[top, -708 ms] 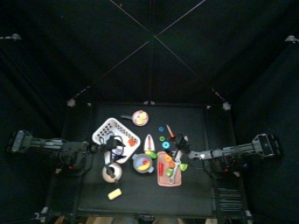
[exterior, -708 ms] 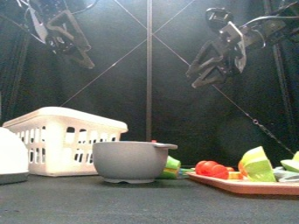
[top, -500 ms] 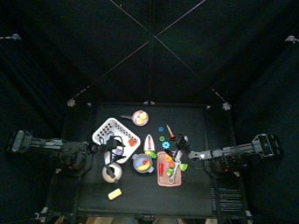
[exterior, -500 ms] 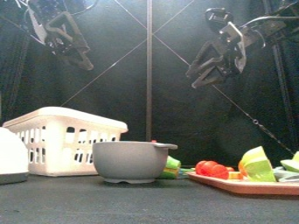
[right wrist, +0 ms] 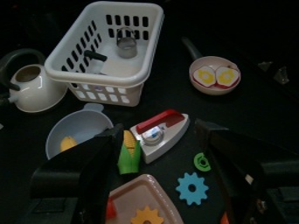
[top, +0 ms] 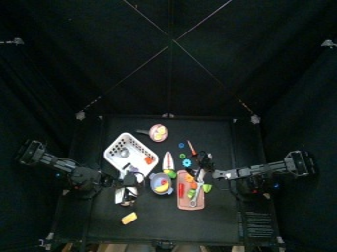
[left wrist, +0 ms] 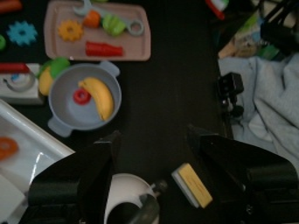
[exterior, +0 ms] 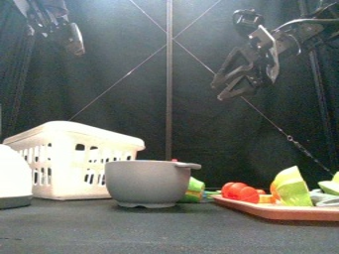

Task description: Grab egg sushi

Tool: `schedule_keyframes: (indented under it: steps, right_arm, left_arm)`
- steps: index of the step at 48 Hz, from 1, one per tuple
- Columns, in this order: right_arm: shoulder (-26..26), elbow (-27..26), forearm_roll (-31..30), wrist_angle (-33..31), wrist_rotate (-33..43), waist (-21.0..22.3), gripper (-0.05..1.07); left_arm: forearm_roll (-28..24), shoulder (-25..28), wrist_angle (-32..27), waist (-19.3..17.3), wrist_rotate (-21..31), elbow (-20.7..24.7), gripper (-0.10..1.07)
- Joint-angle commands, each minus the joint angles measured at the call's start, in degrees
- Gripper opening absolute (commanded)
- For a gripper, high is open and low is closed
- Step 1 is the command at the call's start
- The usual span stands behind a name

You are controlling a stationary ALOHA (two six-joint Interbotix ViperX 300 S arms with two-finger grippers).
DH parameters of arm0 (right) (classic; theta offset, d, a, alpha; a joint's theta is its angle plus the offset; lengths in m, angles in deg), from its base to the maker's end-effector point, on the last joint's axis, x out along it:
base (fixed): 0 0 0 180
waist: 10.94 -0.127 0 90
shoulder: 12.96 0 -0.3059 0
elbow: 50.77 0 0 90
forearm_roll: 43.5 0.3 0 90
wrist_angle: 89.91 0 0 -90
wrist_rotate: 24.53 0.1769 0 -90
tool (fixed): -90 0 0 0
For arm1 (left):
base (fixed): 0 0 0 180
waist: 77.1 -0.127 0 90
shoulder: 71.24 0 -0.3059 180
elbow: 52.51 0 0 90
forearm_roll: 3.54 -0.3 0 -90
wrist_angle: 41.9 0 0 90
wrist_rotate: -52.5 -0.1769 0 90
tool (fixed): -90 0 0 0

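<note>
Yellow egg sushi [left wrist: 193,184] sits alone on the black table [left wrist: 163,105], left gripper [left wrist: 155,171] hovering above, fingers spread wide; right gripper's [right wrist: 158,175] also apart.

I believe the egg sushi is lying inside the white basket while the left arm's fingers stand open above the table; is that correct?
Not quite. The egg sushi lies on the bare black table, outside the white basket, as the left wrist view shows, with the top view agreeing. The rest holds: the left gripper has its fingers open above the table.
</note>
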Motion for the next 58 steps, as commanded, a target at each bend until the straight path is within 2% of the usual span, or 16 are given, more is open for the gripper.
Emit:
schedule_keyframes:
  steps: [1,6,10,15,21,25,29,39,46,58]
  right_arm:
    - [-0.4,-1.4,0.2,0.0,0.0,-0.1,0.96]
    - [-0.5,-1.4,0.0,0.0,0.0,-0.2,0.96]
    - [-0.4,-1.4,-0.1,0.0,-0.1,-0.2,0.96]
    - [-0.4,-1.3,-0.4,0.1,-0.1,-0.1,0.96]
    - [-0.5,-1.4,-1.4,0.1,-0.1,0.0,0.96]
    - [-0.5,-1.4,-1.4,0.1,0.0,0.1,0.96]
    - [-0.4,-1.4,-1.4,0.1,0.0,0.0,0.96]
    - [-0.5,-1.2,-0.5,0.1,0.0,-0.5,0.96]
    - [-0.5,-1.6,-1.2,0.1,-0.1,-0.5,0.96]
    - [-0.4,-1.2,-2.1,0.1,0.0,0.0,0.96]
  left_arm:
    - [0.4,5.0,9.9,1.2,3.1,5.5,0.94]
    - [0.7,10.1,15.3,2.5,10.0,7.8,0.94]
    - [-1.0,13.8,17.3,5.9,19.0,9.9,0.94]
    - [-7.5,17.1,18.7,11.5,30.1,12.8,0.94]
    - [-14.2,20.0,22.9,16.4,39.2,16.3,0.95]
    - [-14.8,21.1,23.9,18.0,40.6,17.3,0.95]
    - [-12.7,22.7,23.9,19.1,41.2,18.3,0.95]
    - [-8.2,27.9,23.8,20.9,42.7,17.3,0.95]
    - [-7.6,30.7,23.6,22.8,43.1,17.8,0.95]
    - [-7.1,32.5,21.4,22.7,43.2,15.7,0.95]
